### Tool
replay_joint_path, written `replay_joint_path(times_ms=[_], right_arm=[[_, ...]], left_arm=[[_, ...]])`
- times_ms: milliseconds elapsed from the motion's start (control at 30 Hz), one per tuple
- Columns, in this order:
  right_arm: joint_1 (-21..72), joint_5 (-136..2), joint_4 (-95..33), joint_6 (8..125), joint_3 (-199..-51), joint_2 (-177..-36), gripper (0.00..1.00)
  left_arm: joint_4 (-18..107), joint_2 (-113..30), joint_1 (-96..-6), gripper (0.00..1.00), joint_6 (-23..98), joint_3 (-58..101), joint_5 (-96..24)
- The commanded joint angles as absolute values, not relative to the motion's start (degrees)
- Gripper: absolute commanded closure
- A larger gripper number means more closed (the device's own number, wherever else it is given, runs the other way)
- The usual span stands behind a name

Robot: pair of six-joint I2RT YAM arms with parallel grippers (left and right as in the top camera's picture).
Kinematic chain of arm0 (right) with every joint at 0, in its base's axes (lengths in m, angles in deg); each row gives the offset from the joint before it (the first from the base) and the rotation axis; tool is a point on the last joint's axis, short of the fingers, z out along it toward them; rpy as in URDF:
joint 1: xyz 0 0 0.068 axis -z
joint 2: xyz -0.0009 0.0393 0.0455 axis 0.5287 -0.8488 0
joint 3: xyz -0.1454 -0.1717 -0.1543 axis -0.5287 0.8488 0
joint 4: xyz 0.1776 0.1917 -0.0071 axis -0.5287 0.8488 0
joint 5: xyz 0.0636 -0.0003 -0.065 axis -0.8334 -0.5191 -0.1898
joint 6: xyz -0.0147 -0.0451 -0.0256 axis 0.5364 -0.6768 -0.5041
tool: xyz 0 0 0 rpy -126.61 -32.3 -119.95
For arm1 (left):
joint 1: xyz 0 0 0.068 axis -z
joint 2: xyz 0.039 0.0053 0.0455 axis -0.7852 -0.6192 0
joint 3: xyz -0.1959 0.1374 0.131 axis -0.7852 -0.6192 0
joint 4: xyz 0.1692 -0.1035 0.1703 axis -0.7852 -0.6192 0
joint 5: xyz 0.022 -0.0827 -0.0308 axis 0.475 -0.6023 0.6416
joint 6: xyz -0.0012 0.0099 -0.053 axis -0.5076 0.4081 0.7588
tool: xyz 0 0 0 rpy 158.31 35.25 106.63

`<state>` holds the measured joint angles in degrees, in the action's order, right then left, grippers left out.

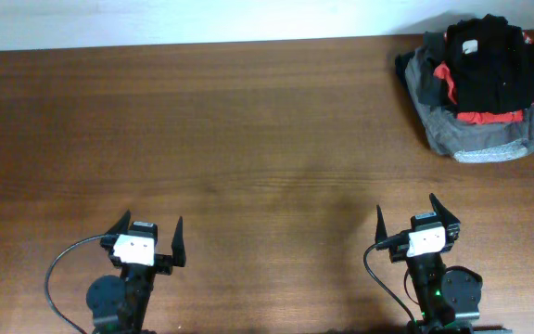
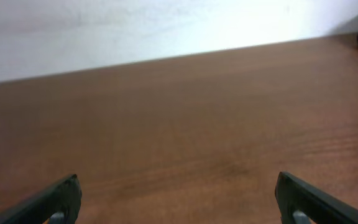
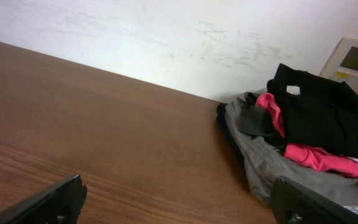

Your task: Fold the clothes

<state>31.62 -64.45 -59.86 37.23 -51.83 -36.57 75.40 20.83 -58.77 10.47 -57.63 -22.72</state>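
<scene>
The black clothes [image 1: 492, 63] lie crumpled on top of a pile at the table's far right corner, a small white label [image 1: 471, 45] showing. In the right wrist view the same black clothes [image 3: 328, 118] sit ahead to the right. My left gripper [image 1: 150, 230] hovers open near the front edge at the left, far from the pile, with only bare wood between its fingers [image 2: 58, 200]. Near the front edge at the right, my right gripper [image 1: 415, 212] is open too, well short of the pile, and nothing lies between its fingers [image 3: 55, 202].
Under the black clothes lie a red garment [image 1: 486, 117] and a grey garment [image 1: 476, 139], seen again as red garment [image 3: 319, 158] and grey garment [image 3: 272, 165]. The wooden table [image 1: 248, 139] ends at a white wall behind. A beige wall panel [image 3: 353, 59] hangs behind the pile.
</scene>
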Motion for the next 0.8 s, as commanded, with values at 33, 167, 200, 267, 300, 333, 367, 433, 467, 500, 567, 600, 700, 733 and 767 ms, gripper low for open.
replay_joint_path(times_ms=[33, 167, 200, 267, 300, 333, 367, 433, 467, 500, 567, 600, 700, 733, 767], right_arm=[[32.0, -63.8, -59.6, 37.7, -51.5, -36.0, 0.01], [32.0, -63.8, -59.6, 37.7, -51.5, -36.0, 0.01], [32.0, -63.8, -59.6, 37.7, -51.5, -36.0, 0.01], [32.0, -63.8, -59.6, 37.7, -51.5, -36.0, 0.02], [32.0, -63.8, -59.6, 37.7, -51.5, -36.0, 0.01], [32.0, -63.8, -59.6, 37.7, -51.5, -36.0, 0.01], [32.0, -63.8, -59.6, 37.7, -51.5, -36.0, 0.01], [32.0, -63.8, -59.6, 37.7, -51.5, -36.0, 0.01], [32.0, -63.8, -59.6, 37.7, -51.5, -36.0, 0.01], [32.0, -63.8, -59.6, 37.7, -51.5, -36.0, 0.01], [32.0, -63.8, -59.6, 37.7, -51.5, -36.0, 0.01], [32.0, -63.8, -59.6, 37.7, -51.5, -36.0, 0.01], [32.0, -63.8, -59.6, 37.7, -51.5, -36.0, 0.01], [32.0, -63.8, -59.6, 37.7, -51.5, -36.0, 0.02], [32.0, -63.8, -59.6, 37.7, -51.5, -36.0, 0.01]], left_arm=[[75.2, 25.0, -58.0, 0.01, 10.4, -58.0, -20.9], [75.3, 28.5, -57.7, 0.01, 10.4, -58.0, -21.1], [75.5, 29.8, -57.5, 0.01, 10.4, -58.0, -21.0], [75.9, 29.4, -57.1, 0.01, 10.4, -58.0, -21.0], [75.3, 29.5, -56.8, 0.01, 10.4, -58.0, -21.0], [75.3, 29.5, -56.6, 0.01, 10.4, -58.0, -21.0], [75.3, 29.4, -56.7, 0.01, 10.4, -58.0, -21.0], [75.3, 29.4, -56.7, 0.01, 10.4, -58.0, -21.0], [75.3, 29.4, -56.7, 0.01, 10.4, -58.0, -21.0], [75.3, 29.4, -56.7, 0.01, 10.4, -58.0, -21.0], [75.3, 29.4, -56.7, 0.01, 10.4, -58.0, -21.0], [75.3, 29.4, -56.7, 0.01, 10.4, -58.0, -21.0], [75.3, 29.4, -56.7, 0.01, 10.4, -58.0, -21.0], [75.3, 29.4, -56.7, 0.01, 10.4, -58.0, -21.0], [75.3, 29.4, -56.7, 0.01, 10.4, -58.0, -21.0]])
